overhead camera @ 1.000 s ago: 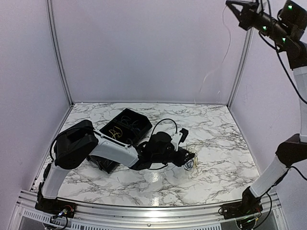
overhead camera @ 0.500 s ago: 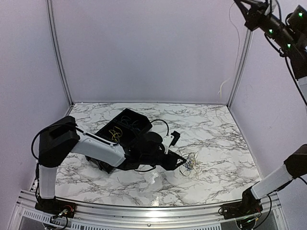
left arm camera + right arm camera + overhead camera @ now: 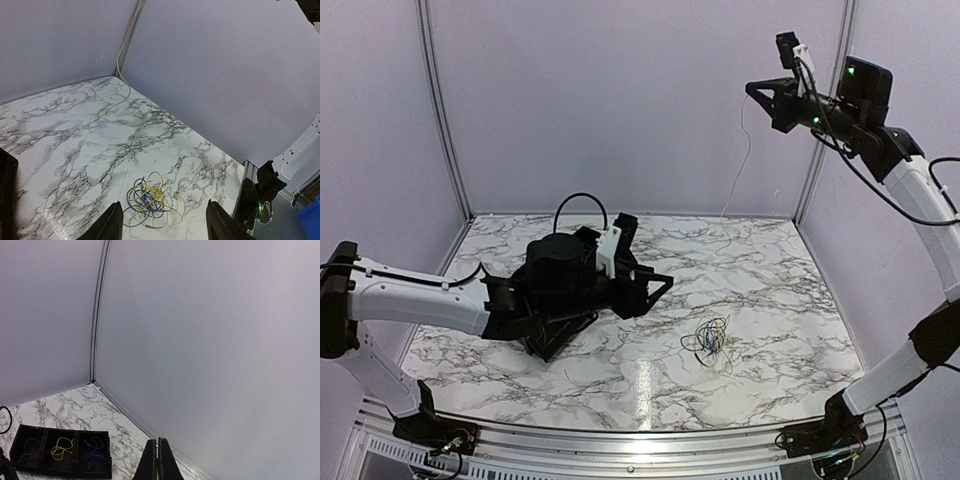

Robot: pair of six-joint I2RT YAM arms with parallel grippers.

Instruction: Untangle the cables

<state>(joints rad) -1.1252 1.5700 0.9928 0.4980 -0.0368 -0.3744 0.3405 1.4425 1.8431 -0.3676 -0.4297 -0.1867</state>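
A small tangle of blue and yellow cables lies on the marble table; the left wrist view shows this tangle below and between my fingers. My left gripper hovers to its left, open and holding nothing, as the left gripper also appears in its own view. My right gripper is high at the back right, shut on one thin yellowish cable strand. That strand hangs down to the table's back edge. The right gripper shows its fingers pressed together.
A black divided bin holds blue and yellow wires in separate compartments. In the top view the bin is mostly hidden under my left arm. Pale walls with metal corner posts enclose the table.
My left gripper opened, let go of the tangle and drew back to the left and upward. My right arm swung left and lower with the strand, which now hangs free.
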